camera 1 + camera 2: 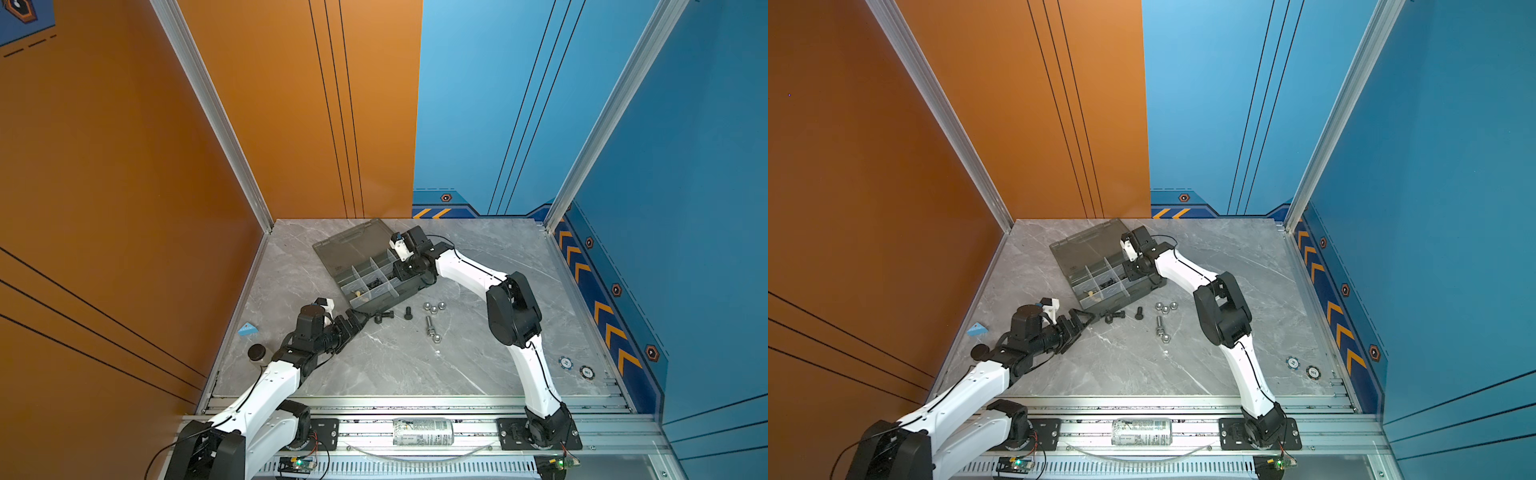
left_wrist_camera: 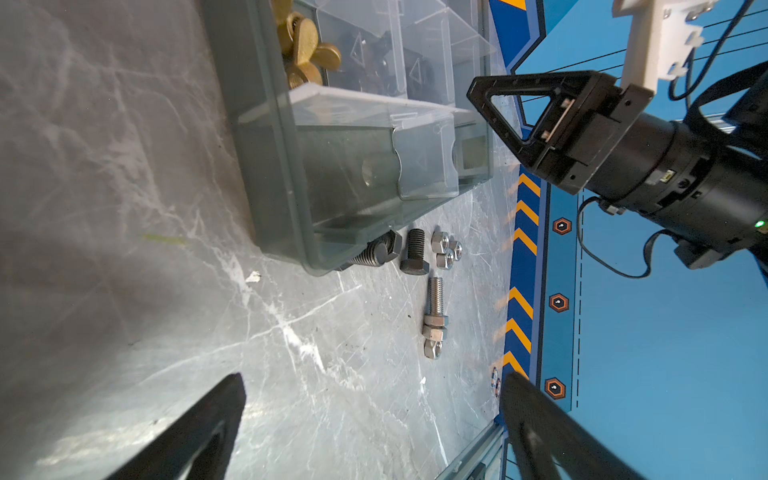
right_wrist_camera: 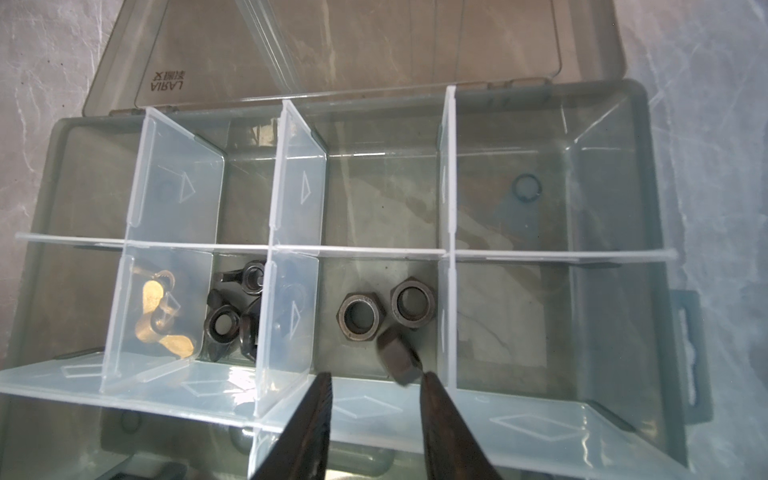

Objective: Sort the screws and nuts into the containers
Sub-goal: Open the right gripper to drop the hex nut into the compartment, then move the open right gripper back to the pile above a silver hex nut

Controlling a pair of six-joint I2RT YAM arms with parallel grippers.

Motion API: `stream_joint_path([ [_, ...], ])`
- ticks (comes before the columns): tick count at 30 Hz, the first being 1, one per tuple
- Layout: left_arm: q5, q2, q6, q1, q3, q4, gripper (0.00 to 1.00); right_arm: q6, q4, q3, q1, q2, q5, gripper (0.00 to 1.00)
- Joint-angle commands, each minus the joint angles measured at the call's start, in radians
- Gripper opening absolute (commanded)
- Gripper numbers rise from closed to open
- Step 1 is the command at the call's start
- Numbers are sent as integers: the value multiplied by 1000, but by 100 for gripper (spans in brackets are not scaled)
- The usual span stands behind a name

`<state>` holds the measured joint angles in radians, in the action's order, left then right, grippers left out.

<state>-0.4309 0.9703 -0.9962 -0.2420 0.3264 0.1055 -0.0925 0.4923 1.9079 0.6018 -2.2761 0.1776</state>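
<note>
The smoky-grey organizer box (image 1: 332, 249) lies open at the back of the table, its containers (image 3: 511, 174) set off by whitish dividers. My right gripper (image 3: 376, 376) is open above the middle compartment. A blurred black nut (image 3: 399, 359) sits at one fingertip, over two black nuts (image 3: 362, 316) lying inside. Dark pieces (image 3: 226, 324) and brass pieces (image 3: 162, 320) fill neighbouring compartments. On the table by the box lie black screws (image 1: 383, 316) (image 1: 1139, 312), silver nuts (image 1: 434, 307) and a long silver screw (image 2: 434, 307). My left gripper (image 2: 374, 376) is open, low, near the box's front corner.
A dark-capped jar (image 1: 257, 353) and a blue triangular piece (image 1: 247, 330) sit at the table's left edge. Two poker chips (image 1: 575, 368) lie at the front right. A can (image 1: 422, 431) rests on the front rail. The box lid (image 3: 374, 45) lies flat behind.
</note>
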Motion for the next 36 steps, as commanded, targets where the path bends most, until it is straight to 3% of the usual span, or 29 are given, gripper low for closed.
stream_joint_path([
  [1,-9,0,1,9,-4,-9,98,5,47,24,-4,32,-23,42],
  [13,-6,-7,11,6,22,-42,98,-53,106,-105,-7,219,-109,44],
  [23,-14,-2,11,1,31,-37,98,-177,161,-391,-25,400,-171,47],
  [36,-9,10,13,-1,31,-35,98,-208,169,-607,-50,465,-240,49],
])
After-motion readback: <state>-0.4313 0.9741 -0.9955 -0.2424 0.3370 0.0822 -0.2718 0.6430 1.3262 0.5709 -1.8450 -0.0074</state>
